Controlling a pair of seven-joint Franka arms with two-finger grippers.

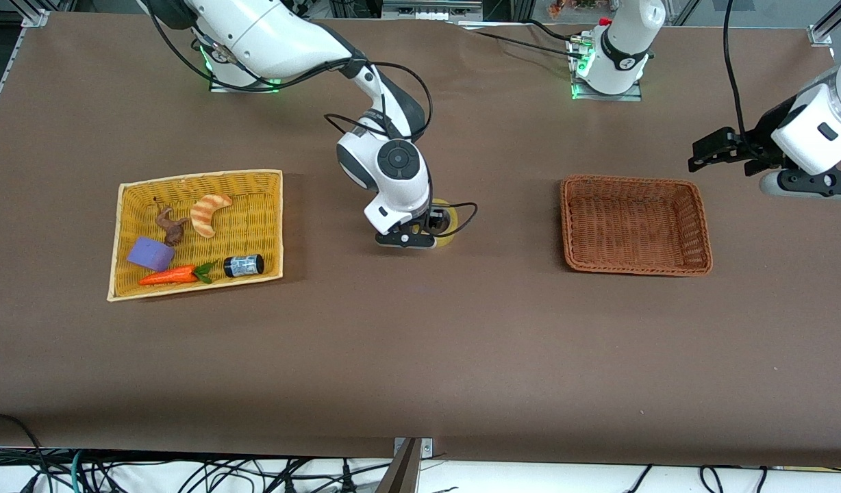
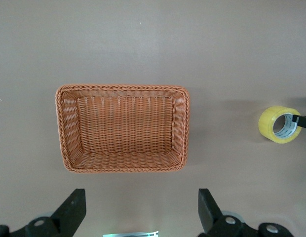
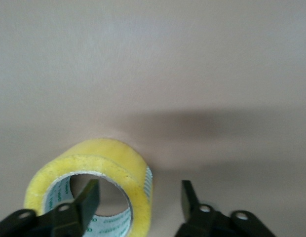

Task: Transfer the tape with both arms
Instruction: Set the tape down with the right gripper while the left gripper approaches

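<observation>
The right gripper [image 3: 138,202] has its fingers [image 3: 86,200] spread — one inside the core of the tape [image 3: 106,170], one outside its wall, so they straddle the wall without pinching it. The roll, translucent yellow with a grey printed core, lies flat on the worktop [image 1: 420,356] between the two baskets. To release cleanly, lift straight up so neither finger drags the wall. The left gripper [image 2: 140,210] waits, fingers wide apart, over the worktop by the brown basket [image 1: 636,263] — its likely destination.

Glossy translucent tape [image 3: 89,190], woven wicker basket [image 2: 122,128], matt tabletop [image 1: 420,356]
</observation>
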